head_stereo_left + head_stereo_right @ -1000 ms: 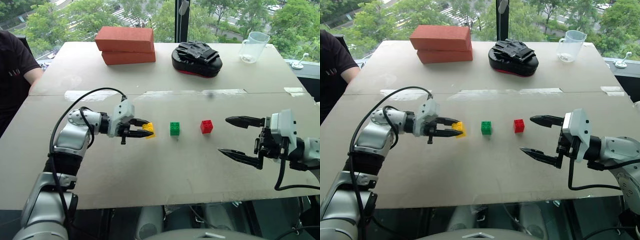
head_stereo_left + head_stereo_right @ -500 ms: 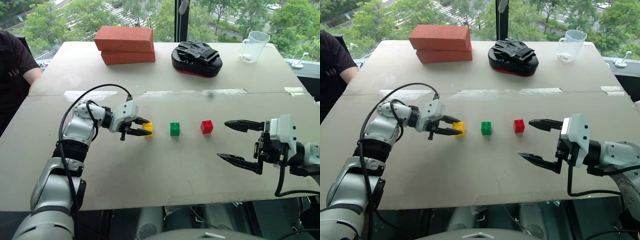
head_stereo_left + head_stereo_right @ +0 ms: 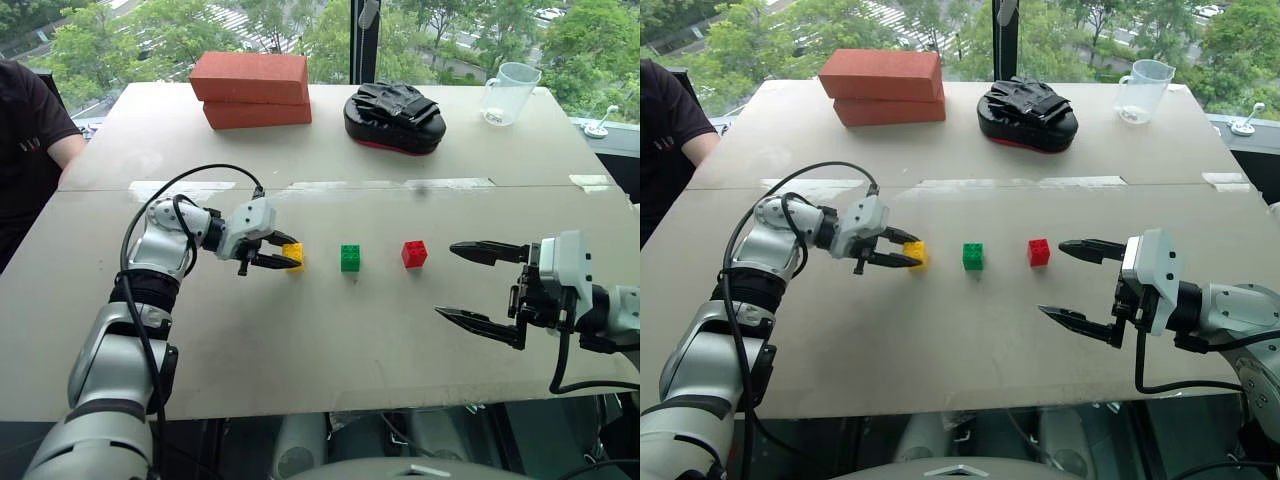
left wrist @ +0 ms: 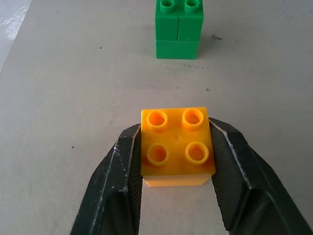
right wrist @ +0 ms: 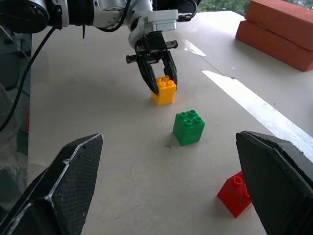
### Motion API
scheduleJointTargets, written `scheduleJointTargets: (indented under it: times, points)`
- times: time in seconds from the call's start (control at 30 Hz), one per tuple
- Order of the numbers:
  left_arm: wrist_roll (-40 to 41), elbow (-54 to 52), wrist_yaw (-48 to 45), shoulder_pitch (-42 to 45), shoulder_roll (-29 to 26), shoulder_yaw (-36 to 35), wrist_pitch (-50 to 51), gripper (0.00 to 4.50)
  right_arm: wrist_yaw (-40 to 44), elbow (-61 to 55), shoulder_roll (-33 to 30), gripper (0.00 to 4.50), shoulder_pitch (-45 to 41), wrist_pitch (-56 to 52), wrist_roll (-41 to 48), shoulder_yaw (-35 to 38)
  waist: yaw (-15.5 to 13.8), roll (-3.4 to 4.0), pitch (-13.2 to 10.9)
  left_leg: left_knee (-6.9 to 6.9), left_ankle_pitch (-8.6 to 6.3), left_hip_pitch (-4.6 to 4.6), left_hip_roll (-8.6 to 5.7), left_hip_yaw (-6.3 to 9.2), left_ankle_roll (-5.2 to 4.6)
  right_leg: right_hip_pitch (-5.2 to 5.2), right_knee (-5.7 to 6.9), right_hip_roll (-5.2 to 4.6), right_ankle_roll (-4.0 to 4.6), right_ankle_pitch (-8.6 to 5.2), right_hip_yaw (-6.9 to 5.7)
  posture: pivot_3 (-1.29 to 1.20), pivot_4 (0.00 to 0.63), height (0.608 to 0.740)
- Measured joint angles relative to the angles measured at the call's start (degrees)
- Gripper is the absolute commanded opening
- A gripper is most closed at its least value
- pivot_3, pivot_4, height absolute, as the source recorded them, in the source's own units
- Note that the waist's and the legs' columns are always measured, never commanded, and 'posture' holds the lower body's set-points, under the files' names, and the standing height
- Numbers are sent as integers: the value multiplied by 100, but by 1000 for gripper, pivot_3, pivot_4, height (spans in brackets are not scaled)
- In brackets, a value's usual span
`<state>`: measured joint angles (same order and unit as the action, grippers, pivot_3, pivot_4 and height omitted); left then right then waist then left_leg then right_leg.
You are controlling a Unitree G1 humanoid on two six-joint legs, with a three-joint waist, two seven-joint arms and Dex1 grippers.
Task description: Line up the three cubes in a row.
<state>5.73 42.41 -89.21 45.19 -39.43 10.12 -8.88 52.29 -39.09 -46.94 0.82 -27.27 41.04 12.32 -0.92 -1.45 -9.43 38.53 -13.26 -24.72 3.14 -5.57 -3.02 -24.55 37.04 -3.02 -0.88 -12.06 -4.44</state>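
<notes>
On the desk [image 3: 330,340] in the head view, the yellow cube [image 3: 293,256], green cube [image 3: 350,257] and red cube [image 3: 414,253] sat in 1 row. My right hand [image 3: 477,283] hung wide apart. In my left wrist view, my left hand [image 4: 176,161] flanked the yellow cube, fingers [image 4: 120,169] against its sides.

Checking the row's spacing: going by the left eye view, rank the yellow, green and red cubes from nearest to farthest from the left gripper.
1. Yellow cube: between the left gripper's fingers, on the table.
2. Green cube: middle of the row, apart from the yellow one.
3. Red cube: far end of the row, nearer the right gripper.
</notes>
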Motion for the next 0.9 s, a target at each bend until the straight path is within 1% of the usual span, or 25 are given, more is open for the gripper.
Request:
scheduleJointTargets:
  times: [0.03, 0.07, 0.1, 0.27, 0.4, 0.5, 0.53, 0.6, 0.67, 0.73, 0.8, 0.87, 0.9]
  points:
    - [-2, 36, -9, 0, 31, 0, 0, 3745, 0, 0, -3, 4500, 0, -1, 3, 0, 0, 0, 0, 1, 0, 0, 0, 0, 0, 0, 0, 0, 0, 0, 0, 0, 150, 740]
    - [-3, 62, -10, 0, 47, 1, -1, 4192, 0, 0, -6, 4500, -3, -1, 7, 0, 1, 0, 0, 1, 0, 0, 0, 0, 0, 0, 0, 0, 0, 0, 0, 0, 150, 740]
    - [-5, 89, -3, -1, 60, 1, -2, 4415, 0, 0, -9, 4500, -6, -3, 13, 0, 3, 0, 0, 1, 0, 0, 0, 0, 0, 0, 0, 0, 0, 0, 0, 0, 150, 740]
    - [46, -46, 16, -50, 8, -80, 167, 4415, -3, 2, -12, 4500, -13, -6, 18, 0, 7, 0, 0, 1, 0, 0, 2, 2, 0, 0, 2, 1, 0, 0, 0, 0, 150, 740]
    - [360, -1027, 274, -672, -293, -523, 673, 4415, -59, 50, 12, 4500, 111, 19, -77, 35, 39, 0, 0, -1, 0, 2, 4, -3, 1, -1, 2, 0, 0, 0, 10, 0, 150, 740]
    - [818, -2377, 931, -1779, -587, -1292, 1547, 4415, -299, 346, 298, 4500, 333, 125, -250, 176, 63, -1, 1, -2, 0, 3, 7, -3, 2, -3, 2, -3, -1, 0, 31, 0, 150, 740]
    - [1052, -3052, 1299, -2384, -613, -1683, 2034, 4415, -337, 436, 334, 4500, 516, 174, -334, 234, 62, 2, 1, -5, 0, 4, 7, -4, 2, -3, 2, -8, -2, -1, 38, 0, 150, 740]
    - [1397, -3879, 1772, -3176, -592, -2167, 2719, 4415, -332, 538, 336, 4500, 792, 206, -442, 299, 46, 3, 1, -6, -1, 8, 7, -3, 3, 0, 2, -22, -7, -6, 43, 0, 150, 740]
    - [1725, -4808, 2388, -4053, -412, -2736, 3356, 4415, -337, 654, 328, 4500, 998, 217, -558, 376, 9, 3, 2, -5, -1, 11, 6, 0, 3, 4, 1, -37, 11, -18, 36, 0, 150, 740]
    - [1942, -5645, 2926, -4910, -113, -3233, 3707, 4415, -316, 797, 313, 4500, 1233, 277, -678, 478, 8, 2, 5, -5, -1, 19, 3, 0, 4, 10, 1, -46, 14, -18, 34, 0, 150, 740]
    - [2033, -5919, 3130, -5268, 11, -3360, 3850, 4415, -275, 940, 311, 4500, 1399, 299, -757, 554, -8, 1, 7, -5, -3, 34, 1, 2, 7, 21, 1, -52, 15, -19, 28, 0, 150, 740]
    - [2187, -6656, 3528, -6250, 427, -3716, 3973, 4415, -94, 1352, 281, 4500, 1794, 611, -1015, 779, 1, 4, 10, -6, -17, 55, 1, 0, 29, 37, -6, -62, 16, -20, 21, 0, 150, 740]
    - [2229, -6780, 3576, -6473, 524, -3756, 3975, 4415, -43, 1475, 281, 4500, 1928, 682, -1082, 846, 2, 5, 11, -7, -18, 65, 1, 0, 30, 46, -7, -65, 16, -20, 21, 0, 150, 740]
